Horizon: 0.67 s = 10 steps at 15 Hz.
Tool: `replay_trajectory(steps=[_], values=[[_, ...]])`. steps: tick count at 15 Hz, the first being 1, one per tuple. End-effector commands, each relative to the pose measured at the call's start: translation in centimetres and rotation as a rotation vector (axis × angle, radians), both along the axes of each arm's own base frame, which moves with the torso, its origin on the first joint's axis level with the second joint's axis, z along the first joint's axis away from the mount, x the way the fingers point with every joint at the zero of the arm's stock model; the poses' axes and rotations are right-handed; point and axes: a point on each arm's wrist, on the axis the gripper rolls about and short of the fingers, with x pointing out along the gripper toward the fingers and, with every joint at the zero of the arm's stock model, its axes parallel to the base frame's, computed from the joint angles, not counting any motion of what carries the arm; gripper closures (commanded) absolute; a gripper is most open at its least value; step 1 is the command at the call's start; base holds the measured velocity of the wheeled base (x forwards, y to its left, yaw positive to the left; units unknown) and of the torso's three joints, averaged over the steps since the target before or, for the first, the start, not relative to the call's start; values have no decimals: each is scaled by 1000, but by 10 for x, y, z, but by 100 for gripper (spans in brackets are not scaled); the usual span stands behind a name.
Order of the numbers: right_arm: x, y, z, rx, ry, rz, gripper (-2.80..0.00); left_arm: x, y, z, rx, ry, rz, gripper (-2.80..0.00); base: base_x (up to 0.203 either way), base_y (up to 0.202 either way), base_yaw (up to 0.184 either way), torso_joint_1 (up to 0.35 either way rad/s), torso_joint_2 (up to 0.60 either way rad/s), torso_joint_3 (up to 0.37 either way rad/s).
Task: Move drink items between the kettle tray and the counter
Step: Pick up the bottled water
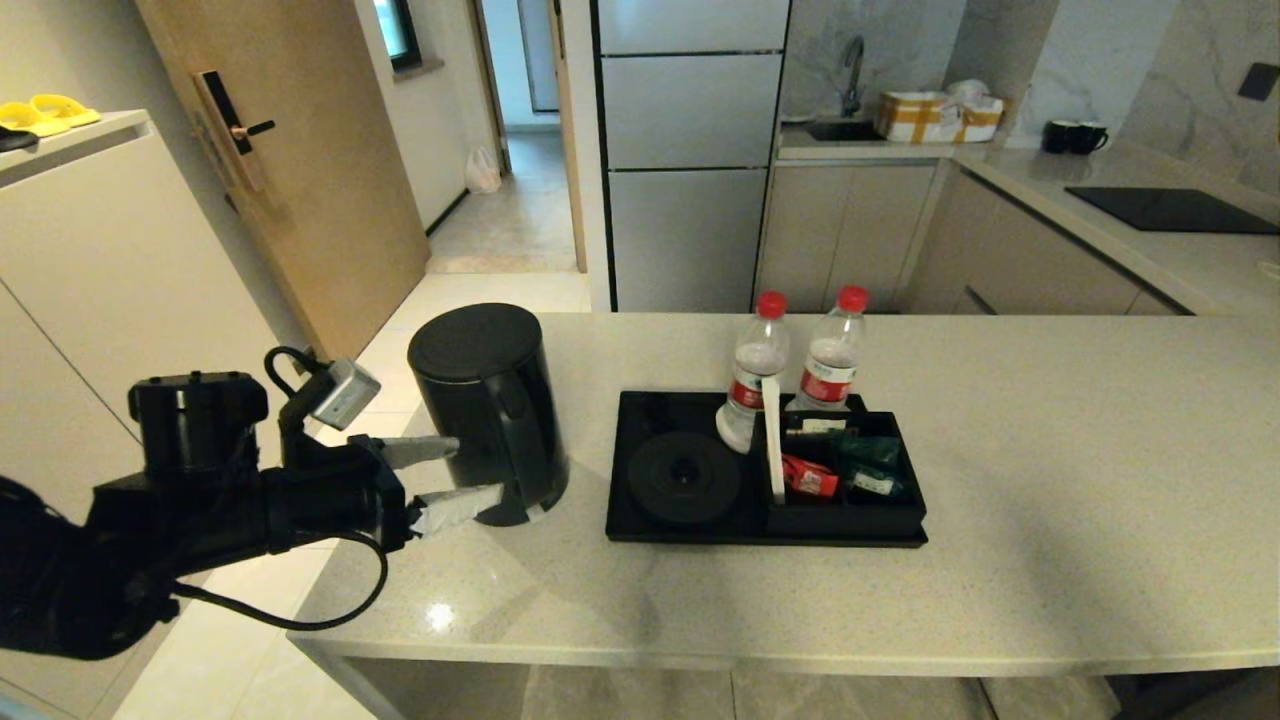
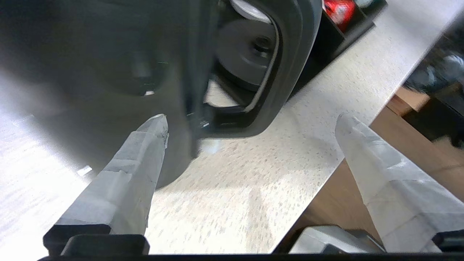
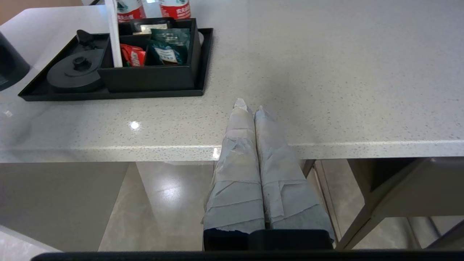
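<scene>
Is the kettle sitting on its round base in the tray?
No, the kettle stands on the counter beside the tray, whose round base is bare.

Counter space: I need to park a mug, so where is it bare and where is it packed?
Bare counter runs right of the kettle tray and along the near edge. Crowded: the tray's sachet compartment, the two water bottles behind it, and the left end, where the open left claw flanks the kettle.
</scene>
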Motion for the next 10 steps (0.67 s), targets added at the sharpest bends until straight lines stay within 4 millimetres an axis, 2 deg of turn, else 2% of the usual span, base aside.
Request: replay_trajectory(steps=[1, 4, 5, 6, 10], values=[[0, 0, 0, 0, -2, 0, 0, -24, 15, 29, -14, -75, 54, -280, 0, 0, 0, 0, 0, 0], [0, 0, 0, 0, -2, 0, 0, -70, 30, 74, -46, -114, 140, -280, 0, 0, 0, 0, 0, 0], [0, 0, 0, 0, -2, 0, 0, -90, 33, 88, -59, -116, 166, -10, 0, 0, 0, 0, 0, 0], [0, 0, 0, 0, -3, 0, 0, -112, 34, 102, -75, -109, 187, 0, 0, 0, 0, 0, 0, 0], [0, 0, 0, 0, -2, 0, 0, -209, 26, 147, -175, 13, 325, 0, 0, 0, 0, 0, 0, 0]])
